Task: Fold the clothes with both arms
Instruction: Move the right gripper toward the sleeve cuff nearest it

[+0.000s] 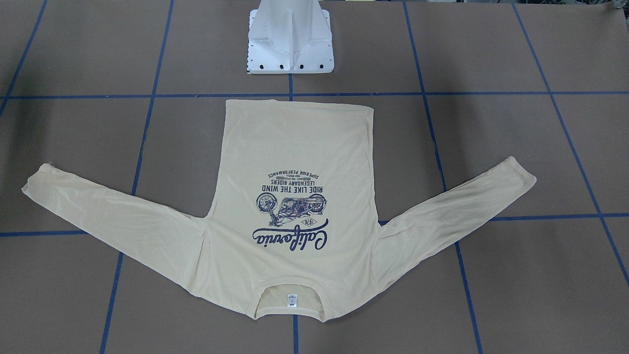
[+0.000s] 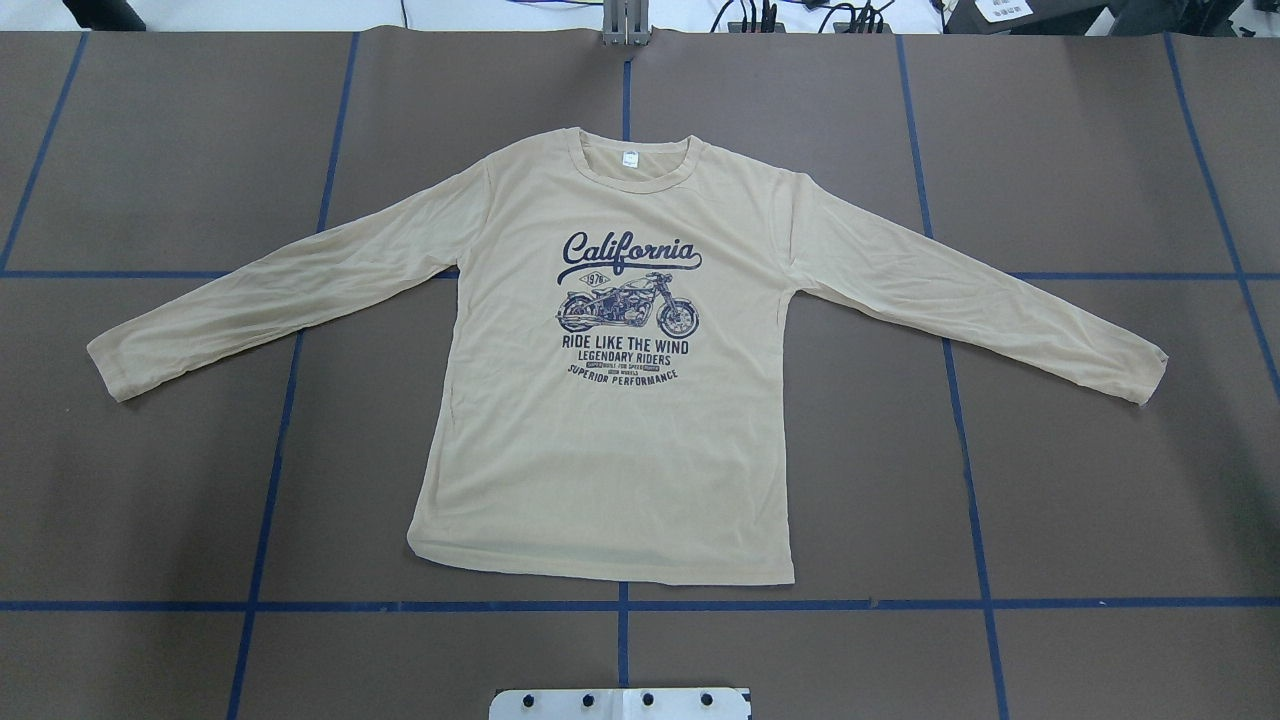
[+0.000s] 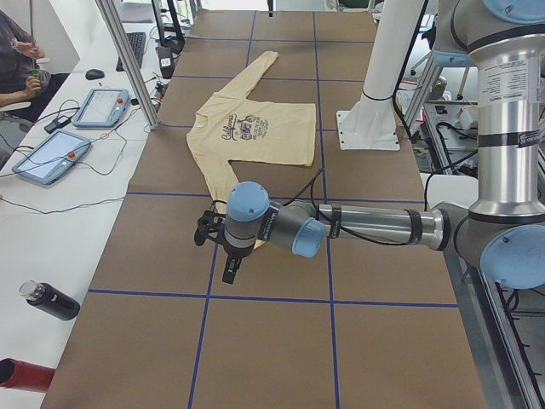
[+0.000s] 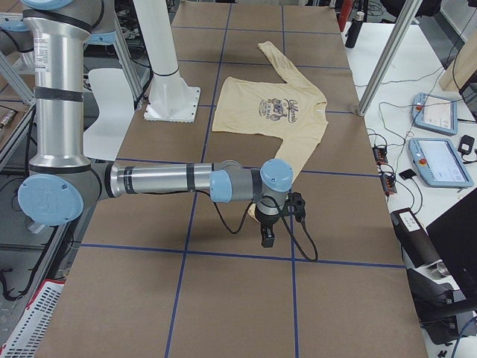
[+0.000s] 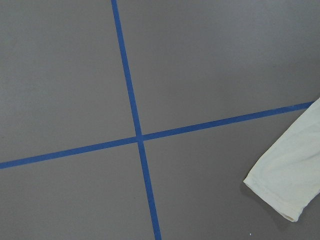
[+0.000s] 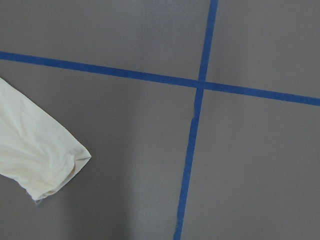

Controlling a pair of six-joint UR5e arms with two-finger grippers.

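Note:
The pale cream-yellow long-sleeved T-shirt (image 2: 610,470) lies flat and print-up on the brown table, both sleeves spread out, its collar on the side away from the robot base; it also shows in the front view (image 1: 295,147). The left gripper (image 3: 230,271) hangs over the table by the end of one sleeve, and its wrist view shows that cuff (image 5: 290,180) at the right edge. The right gripper (image 4: 267,237) hangs by the other sleeve's end, and its wrist view shows that cuff (image 6: 45,155) at the left. I cannot tell whether either gripper is open or shut. Neither arm shows in the overhead or front views.
The white pedestal base (image 1: 290,39) stands behind the shirt's hem. Blue tape lines (image 2: 620,605) mark a grid on the table. Beside the table's far long edge are control tablets (image 3: 51,158), a black bottle (image 3: 49,301) and a seated person (image 3: 17,60).

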